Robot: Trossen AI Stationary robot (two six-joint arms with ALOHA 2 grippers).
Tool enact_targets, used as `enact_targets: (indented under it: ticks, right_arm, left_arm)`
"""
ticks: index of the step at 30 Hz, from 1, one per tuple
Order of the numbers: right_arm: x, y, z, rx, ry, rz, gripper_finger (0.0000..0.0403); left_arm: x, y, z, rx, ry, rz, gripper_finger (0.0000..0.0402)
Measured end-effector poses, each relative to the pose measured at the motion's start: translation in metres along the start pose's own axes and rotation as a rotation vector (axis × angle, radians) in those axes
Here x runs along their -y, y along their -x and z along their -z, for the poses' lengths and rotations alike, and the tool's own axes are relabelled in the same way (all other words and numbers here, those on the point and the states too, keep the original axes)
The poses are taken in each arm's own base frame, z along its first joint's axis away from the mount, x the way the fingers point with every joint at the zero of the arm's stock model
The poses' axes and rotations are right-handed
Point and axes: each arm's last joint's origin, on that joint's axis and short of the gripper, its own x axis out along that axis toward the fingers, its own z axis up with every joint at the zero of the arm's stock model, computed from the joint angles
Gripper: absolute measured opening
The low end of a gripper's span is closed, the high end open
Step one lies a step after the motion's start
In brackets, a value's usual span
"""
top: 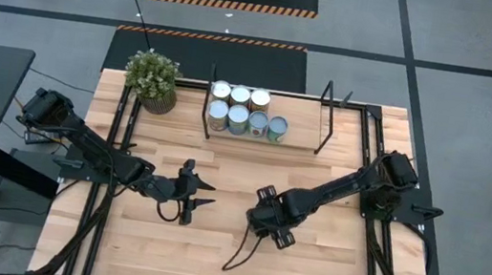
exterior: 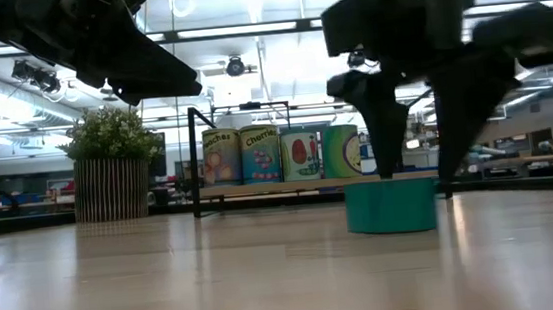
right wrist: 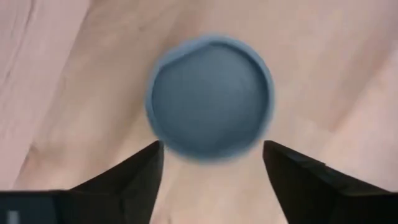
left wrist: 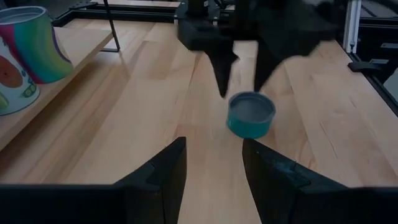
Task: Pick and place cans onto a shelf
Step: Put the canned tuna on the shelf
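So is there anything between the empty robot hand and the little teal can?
Nothing. The left wrist view shows only bare wooden tabletop between the left gripper and the teal can.

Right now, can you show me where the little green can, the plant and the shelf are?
little green can (left wrist: pixel 250 114): left wrist view, on its grey-blue top.
plant (top: pixel 153 74): high view, on its green leaves.
shelf (top: pixel 298 142): high view, on the bare wood surface right of the cans.
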Motion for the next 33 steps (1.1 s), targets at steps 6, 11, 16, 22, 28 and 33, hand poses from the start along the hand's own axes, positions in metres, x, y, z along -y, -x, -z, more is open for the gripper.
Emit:
enact_targets:
  ticks: [6, 11, 16, 22, 28, 33]
  right_arm:
    - [0.036, 0.037, 0.011, 0.014, -0.103, 0.027, 0.0217]
    - [0.060, 0.067, 0.033, 0.070, -0.194, 0.056, 0.0186]
    - [0.065, 0.074, 0.043, 0.168, -0.287, -0.016, 0.0189]
    - [0.032, 0.055, 0.028, 0.183, -0.188, -0.031, 0.0248]
    - [0.013, 0.037, 0.011, 0.218, -0.152, -0.021, 0.0325]
    - [0.004, 0.014, 0.003, 0.180, -0.128, -0.030, 0.0380]
  left_arm:
    - [0.000, 0.000, 0.000, -0.001, -0.001, 0.000, 0.0163]
    - [0.000, 0.000, 0.000, -0.003, -0.002, 0.001, 0.0163]
    - [0.001, 0.000, 0.001, -0.012, 0.014, 0.016, 0.0163]
    - [0.001, 0.000, 0.002, -0.018, 0.014, 0.017, 0.0163]
    - [0.001, 0.000, 0.000, -0.006, 0.024, 0.020, 0.0163]
    - [0.001, 0.000, 0.000, 0.001, 0.026, 0.008, 0.0163]
